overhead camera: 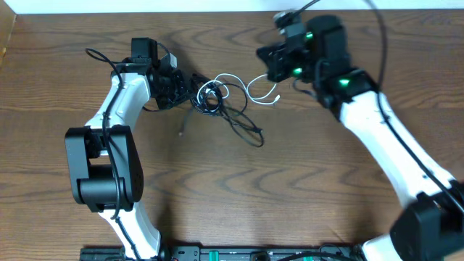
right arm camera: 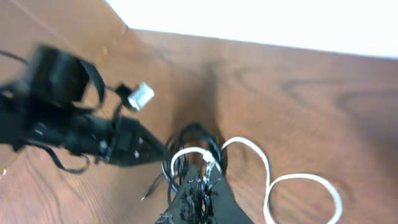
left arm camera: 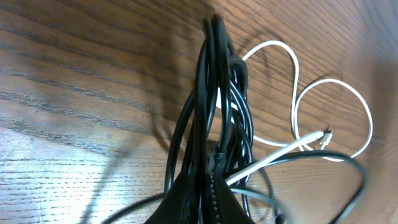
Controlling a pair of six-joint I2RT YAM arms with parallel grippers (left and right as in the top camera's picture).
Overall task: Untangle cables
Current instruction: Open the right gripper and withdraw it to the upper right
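Wood-grain table (overhead camera: 304,188) with the mess of cords sitting toward the far edge. The left gripper (overhead camera: 185,89) has its jaws pinched right down on a bunch of the black cables (overhead camera: 209,98). In the left wrist view the strands are squeezed together between the fingers and fan out from there. Seen from overhead, the knot sits at 3 o'clock from those jaws, right up against them. A loose black tail wanders off from the knot toward 7 o'clock and ends on bare wood.

The white cable (left arm camera: 280,154) is the shorter one. It makes two loops lying flat on the 3 o'clock side of the knot, and the inner loop looks threaded in among the black coils.

The right gripper (overhead camera: 267,61) is closed up tight too, but I can't see any cord between its fingers, and overhead it sits apart from the cords. The white loops lie at about 7 o'clock from it, the black knot more like 8 o'clock and a bit further off.

My take is that the next move turns on that left-right line. The left arm anchors the black bundle at the 9 o'clock end, the white cable stretches roughly 9 to 3, and the right arm is clearly nearer its free loops. So I'd guess the right one has to open, come down at 7 o'clock onto the outer white loop and draw it toward 3 o'clock, away from the anchor. The catch is that if the inner loop really is hooked through the black coils, pulling may just drag the whole knot along.
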